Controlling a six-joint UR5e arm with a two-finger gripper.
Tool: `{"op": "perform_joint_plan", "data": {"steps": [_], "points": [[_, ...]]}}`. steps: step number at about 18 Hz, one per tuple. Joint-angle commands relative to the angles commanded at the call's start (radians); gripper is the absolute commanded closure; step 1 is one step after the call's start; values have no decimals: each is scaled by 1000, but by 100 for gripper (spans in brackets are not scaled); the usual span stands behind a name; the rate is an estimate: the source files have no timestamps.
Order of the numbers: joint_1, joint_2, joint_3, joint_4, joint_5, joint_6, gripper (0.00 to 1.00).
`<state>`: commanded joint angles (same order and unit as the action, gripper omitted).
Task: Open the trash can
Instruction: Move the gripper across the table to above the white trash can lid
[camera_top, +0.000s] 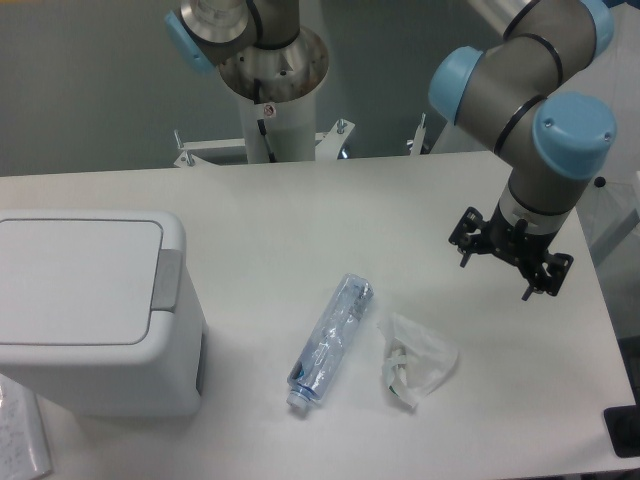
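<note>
White and boxy, the trash can (95, 315) sits with its lid shut at the left edge of a pale table (330, 210), partly cropped. Nearby lie a clear bottle (330, 340) and crumpled plastic bag (415, 362). Over the right side, the gripper (510, 250) hangs empty; its finger spacing is unclear.

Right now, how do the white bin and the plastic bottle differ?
The boxy white plastic trash can stands upright with its lid shut; the clear plastic bottle lies on its side. The trash can is opaque and far bigger; the bottle is see-through and slim. Both sit on the white table, away from the pincer.
</note>
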<state>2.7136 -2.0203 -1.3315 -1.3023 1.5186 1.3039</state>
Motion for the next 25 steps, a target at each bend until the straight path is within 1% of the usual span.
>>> {"op": "perform_joint_plan", "data": {"steps": [5, 7, 8, 9, 11, 13, 14, 18, 20, 21, 23, 25], "points": [[-6, 6, -3, 0, -18, 0, 0], [-12, 8, -17, 0, -40, -11, 0], [-14, 20, -23, -3, -52, -27, 0], [-15, 40, -35, -5, -61, -79, 0], [-18, 57, -55, -2, -87, -188, 0], [-32, 80, -58, -3, -110, -230, 0], [-35, 87, -58, -6, -132, -259, 0], [-46, 115, -58, -3, -262, -481, 0], [-83, 123, -60, -2, -284, -529, 0], [-93, 136, -60, 0, -285, -560, 0], [-118, 144, -61, 5, -294, -671, 0], [-159, 146, -69, 46, -340, -774, 0]]}}
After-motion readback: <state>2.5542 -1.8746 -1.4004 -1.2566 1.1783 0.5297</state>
